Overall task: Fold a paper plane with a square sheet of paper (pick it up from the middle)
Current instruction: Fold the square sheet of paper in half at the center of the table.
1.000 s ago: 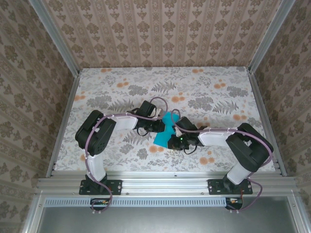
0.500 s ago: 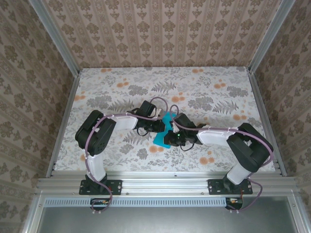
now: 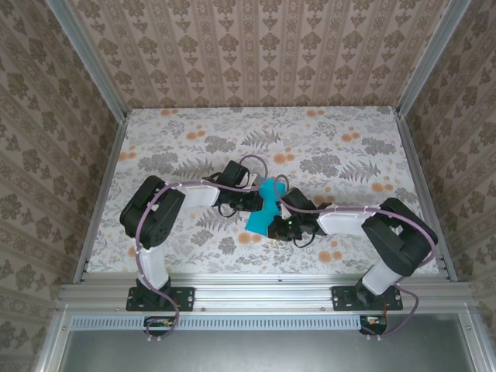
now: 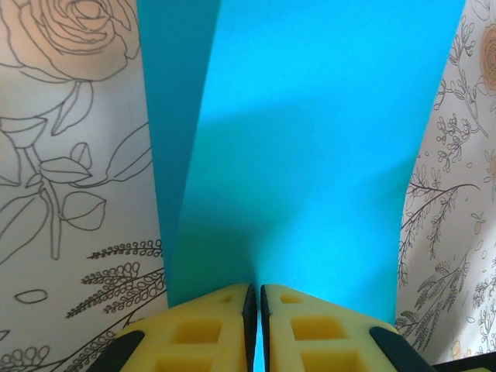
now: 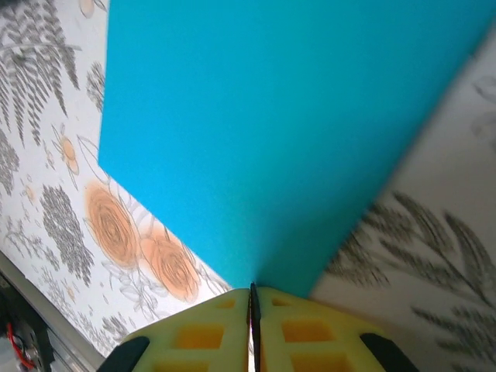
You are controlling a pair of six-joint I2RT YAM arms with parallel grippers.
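The left gripper [image 4: 256, 314] and right gripper [image 5: 253, 314] are each pressing the square sheet of paper [image 3: 258, 221] onto the table. It is spanning between them toward the table's [image 3: 349, 132] near edge.

Black-jointed white arms [image 3: 194, 194], lilac cables [image 3: 138, 240], yellow blocky pincer fingers [image 4: 201, 333].

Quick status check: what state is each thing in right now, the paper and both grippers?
square sheet of paper: lying on the table under both grippers, one long crease showing in the left wrist view, not yet a plane.
left gripper: shut, pressing on top of the paper.
right gripper: shut, pressing on the paper from the other side.
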